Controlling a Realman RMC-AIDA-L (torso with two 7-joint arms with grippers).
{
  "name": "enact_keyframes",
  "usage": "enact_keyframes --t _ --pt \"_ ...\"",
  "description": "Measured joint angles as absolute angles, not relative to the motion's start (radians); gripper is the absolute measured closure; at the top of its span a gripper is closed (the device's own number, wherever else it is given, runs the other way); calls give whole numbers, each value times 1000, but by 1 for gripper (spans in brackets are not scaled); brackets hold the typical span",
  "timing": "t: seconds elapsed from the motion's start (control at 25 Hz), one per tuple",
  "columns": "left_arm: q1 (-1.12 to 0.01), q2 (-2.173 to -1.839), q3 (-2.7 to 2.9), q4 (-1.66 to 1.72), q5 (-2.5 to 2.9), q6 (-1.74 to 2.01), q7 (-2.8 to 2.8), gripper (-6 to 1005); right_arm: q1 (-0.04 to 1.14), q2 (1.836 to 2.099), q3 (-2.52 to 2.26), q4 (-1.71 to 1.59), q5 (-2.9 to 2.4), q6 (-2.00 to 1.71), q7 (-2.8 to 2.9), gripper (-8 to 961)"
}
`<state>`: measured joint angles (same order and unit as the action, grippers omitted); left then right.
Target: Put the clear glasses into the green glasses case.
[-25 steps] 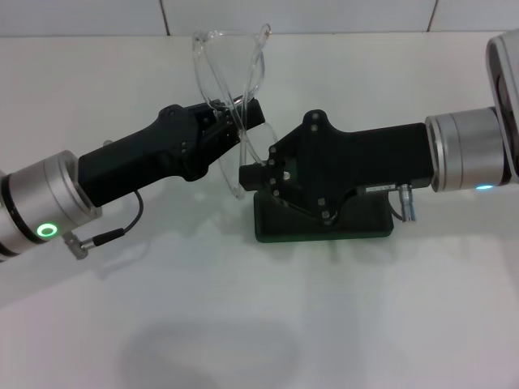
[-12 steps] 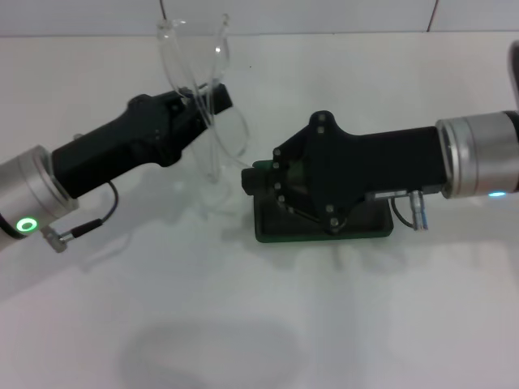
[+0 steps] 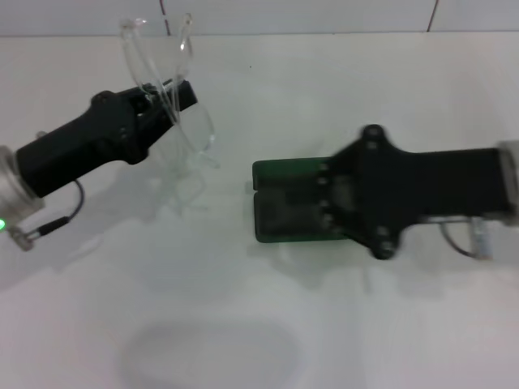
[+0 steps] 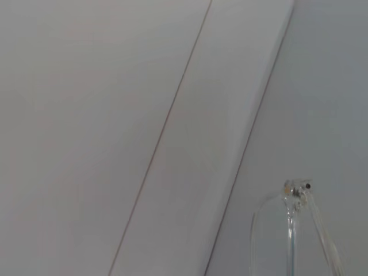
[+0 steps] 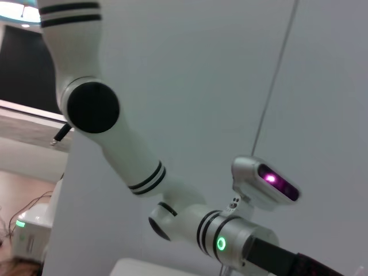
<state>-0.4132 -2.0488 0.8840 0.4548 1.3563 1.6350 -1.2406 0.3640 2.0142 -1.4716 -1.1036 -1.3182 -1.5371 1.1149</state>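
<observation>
The clear glasses (image 3: 166, 61) hang upright above the table at the back left, with my left gripper (image 3: 180, 96) shut on their frame. One lens (image 3: 197, 134) droops below the fingers. A clear hinge and temple of the glasses (image 4: 294, 230) show in the left wrist view. The green glasses case (image 3: 285, 174) lies at the table's centre, right of the glasses and apart from them. My right gripper (image 3: 326, 204) hovers over the case's right half and hides it. The lid is open.
The white table (image 3: 243, 324) runs back to a tiled wall (image 3: 324, 12). The right wrist view shows my left forearm with its green ring light (image 5: 221, 244) and the wrist camera (image 5: 267, 181) against a white wall.
My left gripper has carried the glasses leftward, away from the case. My right arm has drawn back to the right, uncovering the case's left part.
</observation>
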Motion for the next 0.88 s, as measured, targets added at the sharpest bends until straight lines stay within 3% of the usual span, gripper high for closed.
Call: enact_keyframes --t 0.2,0.44,0.88 --pt "-343 -2054 886 613 1357 1638 -1322 860 253 2014 -1320 -1157 -1273 -1755 1189 937" --pt "-328 -2045 855 773 1365 1628 -1470 860 212 2009 -1052 -1081 -1245 -2055 1200 937" --pt "-351 -2079 847 1339 1708 1600 -1807 859 147 1958 -630 -841 -1238 -2148 1250 937"
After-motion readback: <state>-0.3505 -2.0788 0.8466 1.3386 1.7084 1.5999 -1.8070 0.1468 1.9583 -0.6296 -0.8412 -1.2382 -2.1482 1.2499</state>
